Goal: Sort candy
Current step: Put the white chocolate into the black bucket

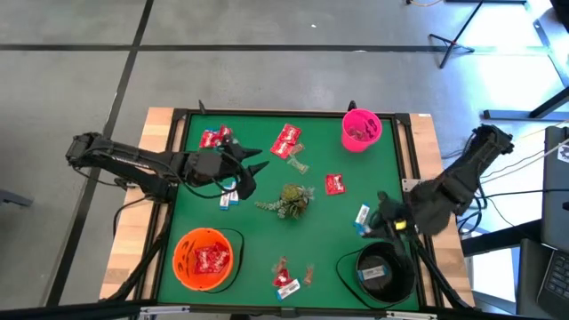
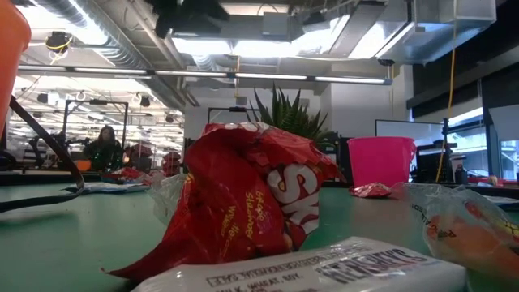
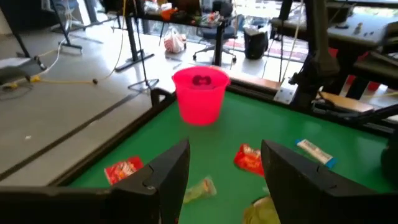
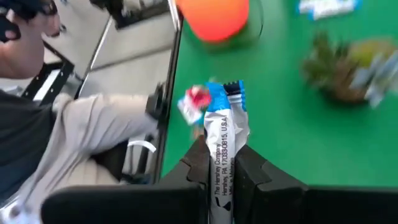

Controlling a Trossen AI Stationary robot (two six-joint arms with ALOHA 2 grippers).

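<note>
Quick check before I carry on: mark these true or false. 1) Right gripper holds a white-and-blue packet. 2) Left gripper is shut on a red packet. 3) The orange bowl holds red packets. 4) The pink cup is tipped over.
1) True: the right gripper is shut on a white-and-blue packet.
2) False: the left gripper is open and empty.
3) True: red packets lie in the orange bowl.
4) False: the pink cup stands upright.
</note>
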